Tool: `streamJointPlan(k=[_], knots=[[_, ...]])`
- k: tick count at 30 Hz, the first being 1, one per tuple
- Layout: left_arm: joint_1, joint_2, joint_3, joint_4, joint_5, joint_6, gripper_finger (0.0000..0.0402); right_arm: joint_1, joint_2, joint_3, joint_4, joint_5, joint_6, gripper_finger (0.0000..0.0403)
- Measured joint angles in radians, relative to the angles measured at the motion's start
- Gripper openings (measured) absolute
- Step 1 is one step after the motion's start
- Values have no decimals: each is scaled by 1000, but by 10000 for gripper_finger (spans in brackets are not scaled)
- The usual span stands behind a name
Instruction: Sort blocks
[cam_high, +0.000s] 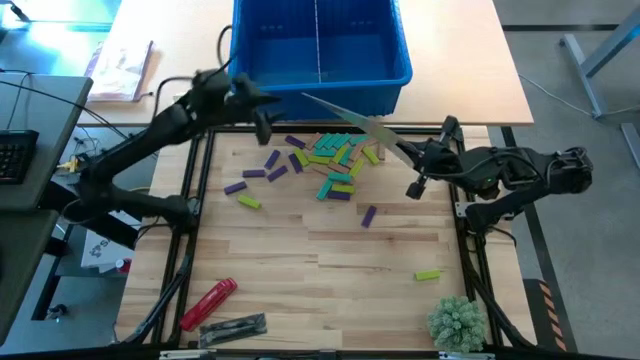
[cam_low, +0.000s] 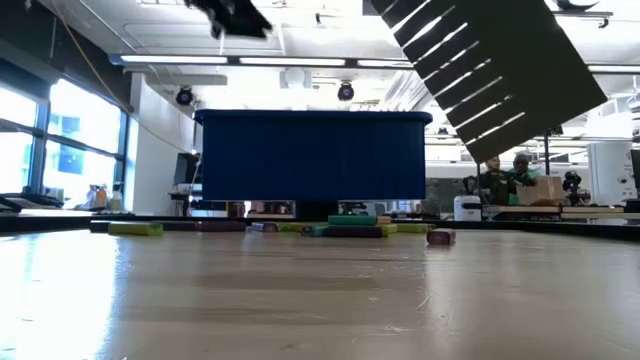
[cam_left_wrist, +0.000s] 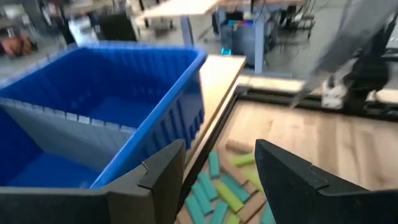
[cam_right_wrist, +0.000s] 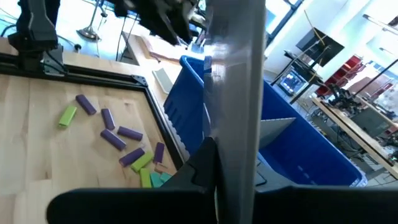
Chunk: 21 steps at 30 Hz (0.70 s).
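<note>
Purple, lime, teal and tan blocks (cam_high: 332, 160) lie in a loose pile on the wooden table, just in front of the blue bin (cam_high: 320, 45); they also show as blocks (cam_left_wrist: 224, 190) and blocks (cam_right_wrist: 134, 152) in the wrist views. A single lime block (cam_high: 428, 274) lies near the right front. My left gripper (cam_high: 264, 130) hovers open by the bin's near left corner, above the pile's left edge, with nothing between its fingers (cam_left_wrist: 155, 177). My right gripper (cam_high: 408, 160) is shut on a grey slotted panel (cam_high: 350, 120) that reaches over the pile toward the bin. My right gripper pinches the flat grey panel between its two fingers at the panel's end nearest the arm (cam_right_wrist: 237, 155). The fingers come from the table's right side, roughly level. The panel (cam_low: 500, 70) is lifted clear, slanting in the air above the blocks.
The blue bin has a grey divider (cam_left_wrist: 68, 118) across its middle. A red cylindrical tool (cam_high: 208, 302) and a dark object (cam_high: 235, 326) lie at the near left, a green fuzzy clump (cam_high: 458, 322) at the near right. Bare wood lies between them.
</note>
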Motion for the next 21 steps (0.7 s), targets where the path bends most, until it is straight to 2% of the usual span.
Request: streamJointPlan(k=[8, 14, 21], knots=[[194, 234, 103, 2, 185, 53, 177, 0, -36, 0, -105, 0, 85, 0], [268, 400, 255, -3, 295, 115, 177, 0, -36, 0, -195, -2, 171, 0], [303, 546, 402, -154, 366, 252, 177, 0, -36, 0, -263, -2, 243, 0]])
